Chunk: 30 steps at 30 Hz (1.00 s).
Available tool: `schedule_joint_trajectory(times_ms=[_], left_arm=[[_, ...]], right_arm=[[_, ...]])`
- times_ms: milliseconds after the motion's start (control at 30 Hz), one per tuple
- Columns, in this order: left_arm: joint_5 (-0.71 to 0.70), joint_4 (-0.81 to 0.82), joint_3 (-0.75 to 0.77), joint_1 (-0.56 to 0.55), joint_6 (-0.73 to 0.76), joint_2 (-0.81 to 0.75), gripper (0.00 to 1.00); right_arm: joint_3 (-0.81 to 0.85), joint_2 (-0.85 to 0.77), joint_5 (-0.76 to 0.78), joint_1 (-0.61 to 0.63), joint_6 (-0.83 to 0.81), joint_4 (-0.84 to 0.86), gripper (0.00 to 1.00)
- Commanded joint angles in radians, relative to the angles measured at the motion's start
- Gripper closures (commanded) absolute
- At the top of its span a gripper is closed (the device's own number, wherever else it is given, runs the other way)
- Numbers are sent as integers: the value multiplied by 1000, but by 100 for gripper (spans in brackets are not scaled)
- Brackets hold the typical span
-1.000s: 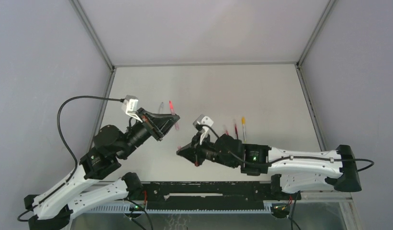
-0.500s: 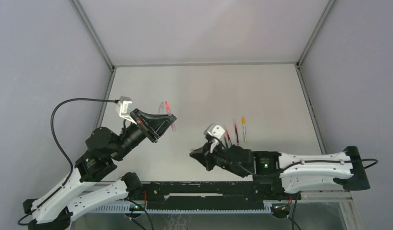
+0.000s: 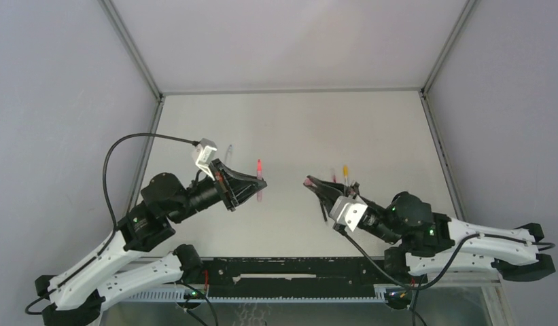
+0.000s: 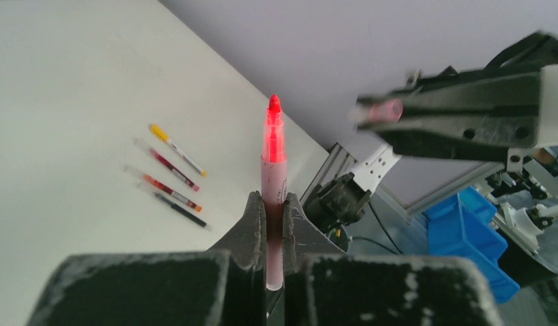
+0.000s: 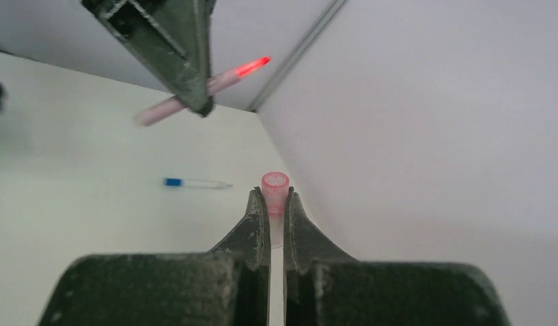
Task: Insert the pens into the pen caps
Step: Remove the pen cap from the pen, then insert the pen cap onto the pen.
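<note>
Plastic, light and stiff, is what both arms have to deal with here. The left fingers (image 4: 252,224) are closed tight on the pink pen (image 4: 274,170), pinching its pale barrel about midway. The glowing red tip stands well clear above them and the tail sticks out below. The right fingers (image 5: 257,224) are closed on the pink cap (image 5: 274,187), gripping it low so that its round open mouth is free and faces outward. Both are held in the air above the counter (image 4: 72,102), near each other but apart. From the right wrist the pen lies crosswise above the cap's mouth, so the two are probably not yet in line.

The smooth, thin barrel will likely twist or slide between the fingers if the push comes off-axis. A hold nearer the tip would steady it, provided enough tip is left bare to enter. The cap is small and hollow and could squirt out or pinch oval under too much squeeze. A firm, modest hold behind the mouth suits it.

Four other pens (image 4: 164,188) lie side by side on the counter, and a blue pen (image 5: 194,183) lies alone.
</note>
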Motion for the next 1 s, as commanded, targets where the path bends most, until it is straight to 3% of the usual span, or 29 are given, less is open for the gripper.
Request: schedule_joint_trajectory(times_ms=[0,300,500,667,967], left_arm=[[75,1,56,6,-22,25,100],[85,-75,119,-41,-26,88,100],[129,-61,139,-124,3,108,100],[161,-48,168,-176,39,126,100],[215,-10,188,-199,58,171,100]], right_arm=[[116,-6,-113,-70,-433,-124,100],[195,71,16,-100,-1051,-261,100],[332,99,12,-104,-1241,-430,100],[388,113,124,-73,-1445,-620,100],[481,187,197,42,-1585,-713,100]])
